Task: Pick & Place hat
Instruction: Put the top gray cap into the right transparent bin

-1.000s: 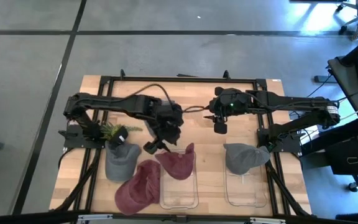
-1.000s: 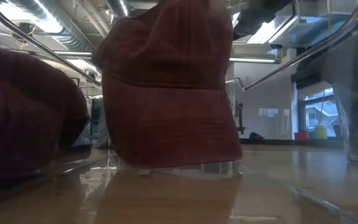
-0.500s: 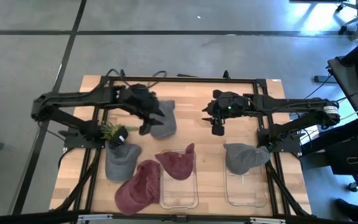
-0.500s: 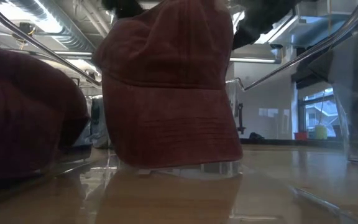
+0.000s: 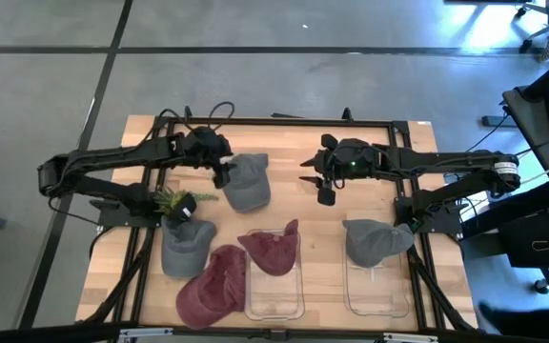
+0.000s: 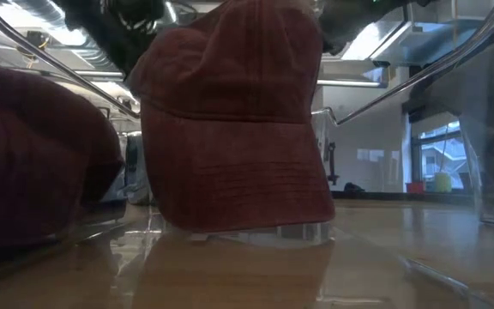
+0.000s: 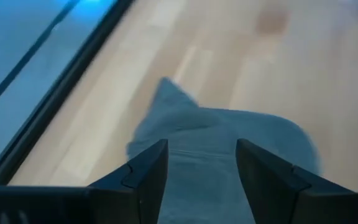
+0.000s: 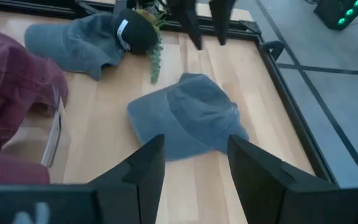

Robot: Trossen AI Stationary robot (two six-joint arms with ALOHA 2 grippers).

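Note:
A grey hat (image 5: 246,183) lies flat on the wooden table near its far middle; it also shows in the left wrist view (image 7: 222,143) and the right wrist view (image 8: 185,118). My left gripper (image 5: 222,174) hovers open just left of and above it (image 8: 207,34); the hat shows past its spread fingers (image 7: 201,168). My right gripper (image 5: 324,193) is open and stands right of the hat, looking toward it (image 8: 194,168). A red hat (image 5: 273,248) is draped over the far rim of a clear bin (image 6: 230,120).
Two clear bins sit at the near edge: the left one (image 5: 276,295), and the right one (image 5: 375,286) with a grey hat (image 5: 377,240) over its far end. Another red hat (image 5: 213,286), a grey hat (image 5: 184,250) and a small plant (image 5: 174,202) lie at the left. Black frame rails (image 5: 274,122) border the table.
My left gripper has pulled back from beside the red hat on the bin toward the table's far left. The grey hat, covered by the arm a second ago, now lies in plain view. My right gripper has shifted slightly toward the table's middle.

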